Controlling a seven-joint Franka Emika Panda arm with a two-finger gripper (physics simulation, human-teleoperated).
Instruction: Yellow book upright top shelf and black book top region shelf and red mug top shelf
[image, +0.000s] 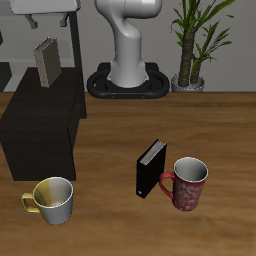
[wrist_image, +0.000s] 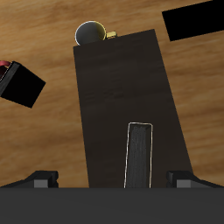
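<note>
The yellow book stands upright on the flat top of the black-brown shelf, toward its back. In the wrist view I see the book's top edge from above on the shelf top. My gripper hangs open above the book, apart from it; the fingertips sit wide at either side, gripper. The black book stands on the table beside the red mug, both nearer the front edge. The black book also shows in the wrist view.
A yellow-and-white mug stands before the shelf near the front edge, also in the wrist view. The robot base and a potted plant are at the back. A dark shape lies beyond the shelf.
</note>
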